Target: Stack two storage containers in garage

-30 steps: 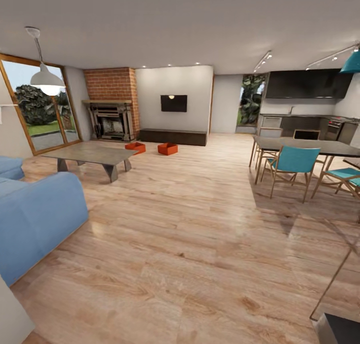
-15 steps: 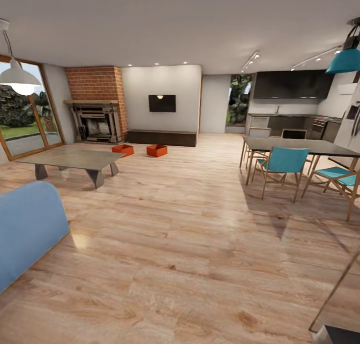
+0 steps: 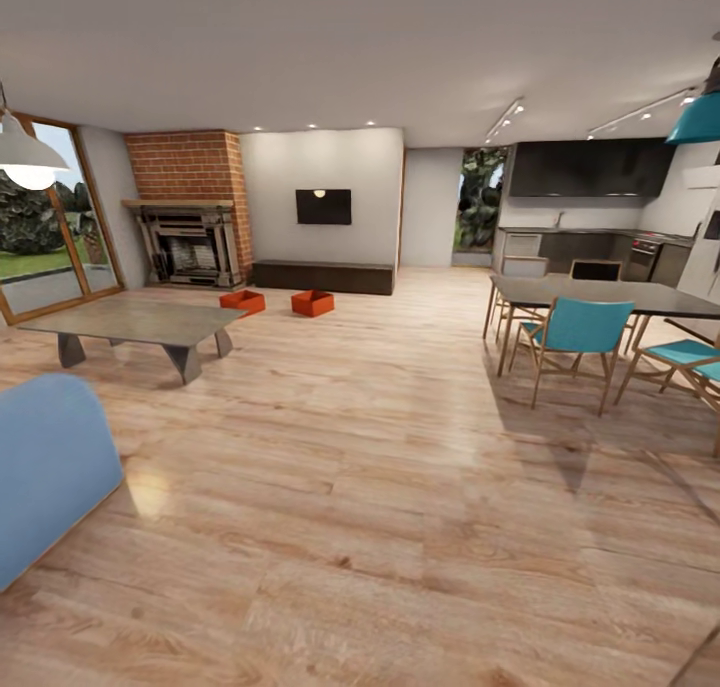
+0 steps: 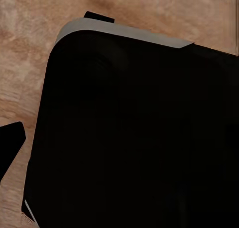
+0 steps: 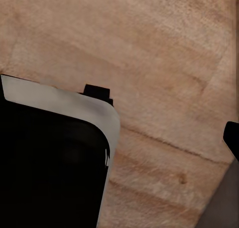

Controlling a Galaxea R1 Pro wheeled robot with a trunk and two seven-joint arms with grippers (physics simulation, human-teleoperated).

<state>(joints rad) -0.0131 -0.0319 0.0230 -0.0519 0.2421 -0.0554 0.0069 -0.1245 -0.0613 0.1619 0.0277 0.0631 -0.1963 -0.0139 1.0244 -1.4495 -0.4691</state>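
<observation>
Two red-orange storage containers stand on the light wood plank floor point(image 3: 380, 467) far across the living room. The left container point(image 3: 243, 301) sits just in front of the brick fireplace point(image 3: 188, 245). The right container point(image 3: 313, 303) sits before a low dark bench point(image 3: 322, 276). They are side by side and apart, with nothing on or in them that I can make out. In both wrist views a dark sliver of finger shows at the picture's edge, over wood floor; the jaws' spacing is hidden.
A grey coffee table point(image 3: 130, 322) and the blue sofa point(image 3: 45, 467) lie on the left. A dining table point(image 3: 610, 295) with teal chairs point(image 3: 575, 332) stands on the right. Open wood floor runs between them toward the containers. My black base point(image 4: 134, 133) shows below the wrists.
The whole head view has shifted: the camera turned right and moved on, so the sofa and glazed doors slid leftward. The containers have not moved on the floor.
</observation>
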